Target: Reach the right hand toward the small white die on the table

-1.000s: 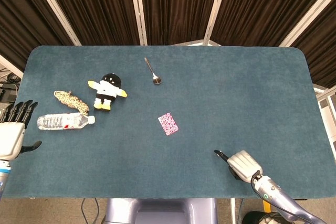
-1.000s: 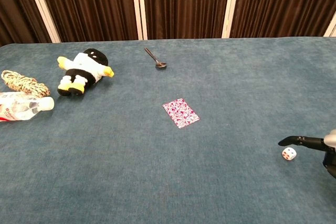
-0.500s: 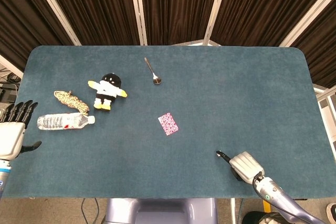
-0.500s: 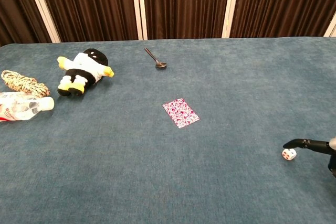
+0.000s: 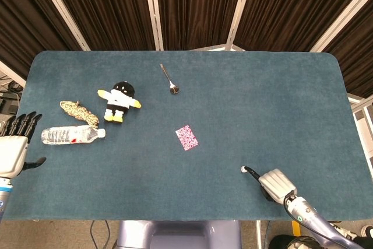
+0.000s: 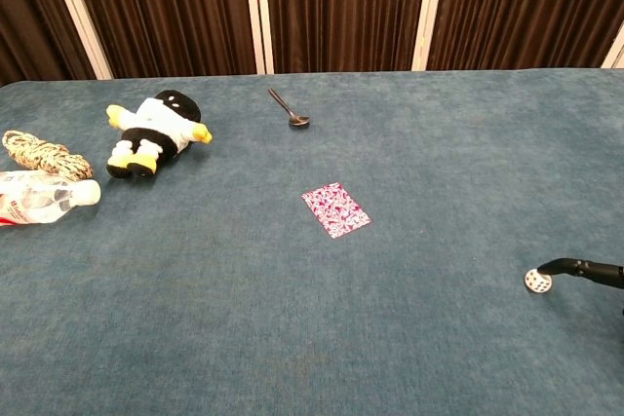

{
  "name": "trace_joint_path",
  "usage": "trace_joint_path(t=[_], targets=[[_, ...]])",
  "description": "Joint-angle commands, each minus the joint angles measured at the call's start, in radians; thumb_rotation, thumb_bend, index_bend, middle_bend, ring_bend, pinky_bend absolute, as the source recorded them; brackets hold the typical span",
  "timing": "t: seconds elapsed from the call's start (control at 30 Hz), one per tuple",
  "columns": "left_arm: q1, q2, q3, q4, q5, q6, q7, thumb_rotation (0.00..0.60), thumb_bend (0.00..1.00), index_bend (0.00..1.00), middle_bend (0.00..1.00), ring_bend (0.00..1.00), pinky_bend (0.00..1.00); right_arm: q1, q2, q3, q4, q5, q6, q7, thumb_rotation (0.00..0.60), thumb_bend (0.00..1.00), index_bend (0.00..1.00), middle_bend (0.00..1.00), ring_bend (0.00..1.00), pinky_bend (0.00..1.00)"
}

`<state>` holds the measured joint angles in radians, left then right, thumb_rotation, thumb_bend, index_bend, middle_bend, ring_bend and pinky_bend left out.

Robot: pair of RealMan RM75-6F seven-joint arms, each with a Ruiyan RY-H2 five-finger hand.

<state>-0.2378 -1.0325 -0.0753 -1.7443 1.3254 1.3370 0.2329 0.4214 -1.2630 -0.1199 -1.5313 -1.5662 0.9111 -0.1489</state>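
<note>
The small white die point(image 5: 244, 169) lies on the blue table near the front right, and shows in the chest view too point(image 6: 535, 282). My right hand point(image 5: 277, 183) sits just right of it, close to the front edge. One dark finger point(image 6: 583, 268) stretches left, its tip at the die. It holds nothing, and the other fingers are hidden under the white back of the hand. My left hand point(image 5: 13, 147) hangs at the table's left edge, fingers spread and empty.
A pink patterned card point(image 5: 186, 137) lies mid-table. A spoon point(image 5: 169, 80) is at the back. A plush toy point(image 5: 120, 101), a coil of rope point(image 5: 78, 111) and a water bottle point(image 5: 72, 134) lie at the left. The table's front edge point(image 5: 192, 218) runs close under my right hand.
My right hand has drawn back to the right and toward the front edge, uncovering the die in the head view. Its fingertip now sits at the die. The left hand has not moved.
</note>
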Motion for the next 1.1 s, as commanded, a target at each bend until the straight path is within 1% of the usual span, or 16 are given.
trace_joint_path(t=[0.03, 0.43, 0.57, 0.7, 0.83, 0.87, 0.9, 0.93, 0.97, 1.0, 1.03, 1.07, 1.1], targets=[[-0.001, -0.001, 0.0, 0.0, 0.001, -0.001, 0.003, 0.6, 0.0, 0.0, 0.0, 0.0, 0.0, -0.001, 0.0, -0.001, 0.009, 0.003, 0.002, 0.011, 0.6, 0.73, 0.0, 0.78, 0.78, 1.0], [-0.001, -0.005, 0.002, -0.004, -0.002, -0.008, 0.014, 0.6, 0.0, 0.0, 0.0, 0.0, 0.0, -0.004, 0.012, -0.01, 0.054, 0.015, 0.002, 0.071, 0.6, 0.73, 0.0, 0.78, 0.78, 1.0], [-0.001, -0.005, 0.001, -0.005, -0.001, -0.008, 0.013, 0.6, 0.0, 0.0, 0.0, 0.0, 0.0, -0.009, 0.019, -0.011, 0.057, 0.008, 0.02, 0.088, 0.6, 0.73, 0.0, 0.78, 0.78, 1.0], [0.001, -0.002, 0.0, -0.007, 0.004, -0.003, 0.007, 0.6, 0.0, 0.0, 0.0, 0.0, 0.0, -0.02, 0.039, -0.007, 0.033, -0.018, 0.077, 0.101, 0.6, 0.73, 0.0, 0.78, 0.78, 1.0], [0.005, 0.004, 0.001, -0.01, 0.013, 0.004, -0.004, 0.6, 0.0, 0.0, 0.0, 0.0, 0.0, -0.041, 0.083, 0.006, -0.025, -0.052, 0.169, 0.095, 0.6, 0.72, 0.0, 0.78, 0.78, 0.98], [0.007, 0.005, 0.001, -0.011, 0.017, 0.007, -0.008, 0.6, 0.0, 0.0, 0.0, 0.0, 0.0, -0.049, 0.092, 0.011, -0.039, -0.061, 0.201, 0.092, 0.6, 0.68, 0.0, 0.76, 0.77, 0.95], [0.009, 0.007, 0.002, -0.011, 0.022, 0.011, -0.012, 0.6, 0.0, 0.0, 0.0, 0.0, 0.0, -0.063, 0.1, 0.019, -0.053, -0.078, 0.252, 0.086, 0.6, 0.6, 0.0, 0.73, 0.75, 0.9], [0.012, 0.008, 0.003, -0.01, 0.027, 0.016, -0.016, 0.6, 0.0, 0.0, 0.0, 0.0, 0.0, -0.079, 0.105, 0.032, -0.061, -0.097, 0.312, 0.081, 0.6, 0.42, 0.0, 0.65, 0.67, 0.78], [0.015, 0.007, 0.005, -0.009, 0.033, 0.021, -0.02, 0.6, 0.0, 0.0, 0.0, 0.0, 0.0, -0.097, 0.106, 0.041, -0.064, -0.118, 0.372, 0.078, 0.6, 0.21, 0.0, 0.51, 0.51, 0.58], [0.017, 0.004, 0.008, -0.004, 0.039, 0.026, -0.02, 0.6, 0.0, 0.0, 0.0, 0.0, 0.0, -0.111, 0.108, 0.045, -0.067, -0.132, 0.414, 0.079, 0.6, 0.1, 0.0, 0.39, 0.38, 0.42], [0.02, -0.001, 0.012, 0.002, 0.046, 0.029, -0.017, 0.6, 0.0, 0.0, 0.0, 0.0, 0.0, -0.122, 0.114, 0.047, -0.076, -0.14, 0.441, 0.084, 0.6, 0.02, 0.0, 0.22, 0.19, 0.21], [0.023, -0.007, 0.018, 0.009, 0.054, 0.031, -0.014, 0.6, 0.0, 0.0, 0.0, 0.0, 0.0, -0.132, 0.125, 0.047, -0.092, -0.141, 0.46, 0.089, 0.6, 0.0, 0.0, 0.09, 0.05, 0.06], [0.026, -0.013, 0.023, 0.014, 0.061, 0.034, -0.012, 0.6, 0.0, 0.0, 0.0, 0.0, 0.0, -0.142, 0.137, 0.049, -0.11, -0.141, 0.479, 0.087, 0.6, 0.0, 0.0, 0.04, 0.01, 0.01]])
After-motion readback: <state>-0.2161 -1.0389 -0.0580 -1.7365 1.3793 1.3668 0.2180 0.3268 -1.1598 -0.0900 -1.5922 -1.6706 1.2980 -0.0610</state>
